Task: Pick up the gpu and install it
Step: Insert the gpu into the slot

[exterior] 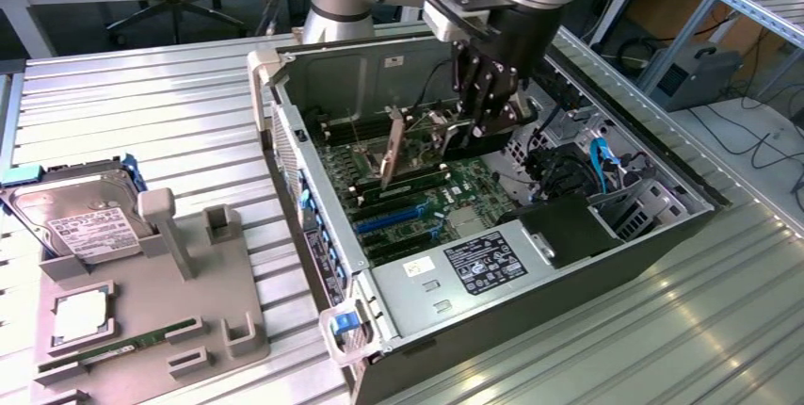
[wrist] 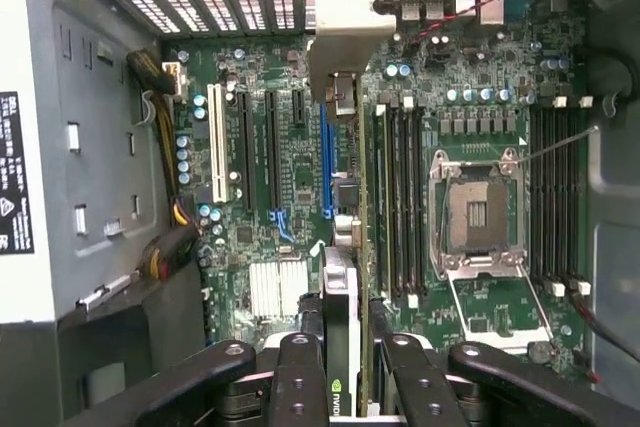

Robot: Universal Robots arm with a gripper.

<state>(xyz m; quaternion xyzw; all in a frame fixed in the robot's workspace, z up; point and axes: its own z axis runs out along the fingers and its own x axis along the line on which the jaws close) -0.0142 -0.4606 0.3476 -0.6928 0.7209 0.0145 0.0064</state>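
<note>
One gpu [wrist: 338, 297]: thin dark card with a silver bracket, held on edge over the green motherboard [wrist: 290, 147], inside one open metal computer case [exterior: 415, 311]. One gripper [wrist: 345, 372]: black fingers partly closed, clamped on the card. One labelled silver hard drive [exterior: 82, 221], upright on one grey tray [exterior: 214, 301].

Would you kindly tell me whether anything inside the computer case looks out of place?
The CPU socket stands open and empty, which looks odd. The gpu, held in the gripper, looks straight; nothing else seems damaged.
</note>
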